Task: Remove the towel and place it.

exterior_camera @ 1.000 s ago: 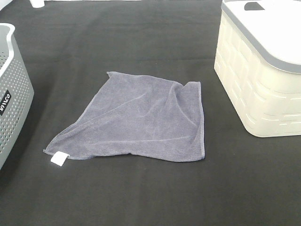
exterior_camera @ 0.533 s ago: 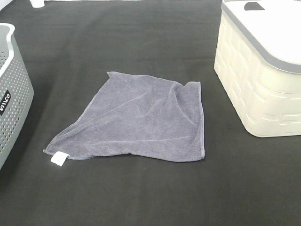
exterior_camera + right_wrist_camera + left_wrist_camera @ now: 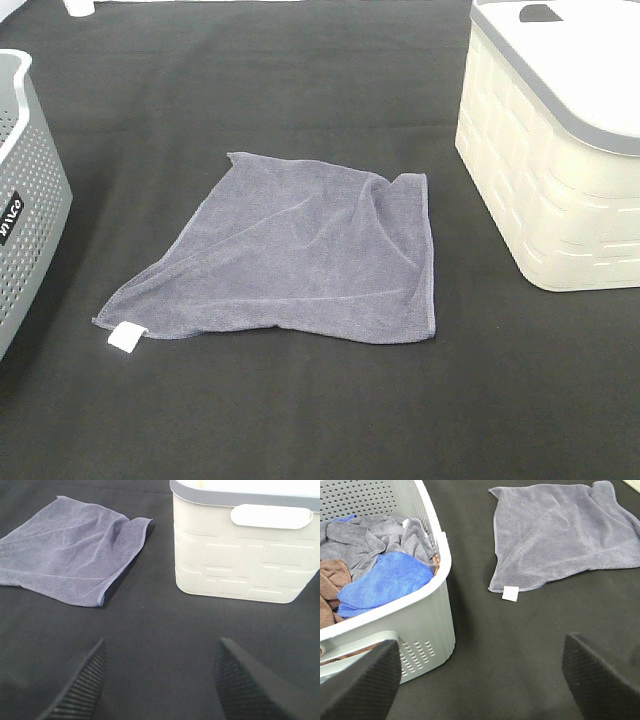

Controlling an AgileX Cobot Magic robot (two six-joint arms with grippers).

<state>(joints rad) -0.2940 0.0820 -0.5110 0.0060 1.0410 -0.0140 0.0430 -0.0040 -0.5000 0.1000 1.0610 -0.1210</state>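
Exterior high: grey basket (image 3: 30, 200), white bin (image 3: 550, 170) cropped; pincers unseen.

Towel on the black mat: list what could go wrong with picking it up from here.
1. The towel lies flat and thin on the black mat, so a pinch may scrape the mat or slip off the cloth.
2. Its far right corner is rumpled; a grab there could lift only a fold, leaving the rest dragging.
3. The grey basket already holds cloths; the left gripper, open beside its wall, could bump it when moving in.
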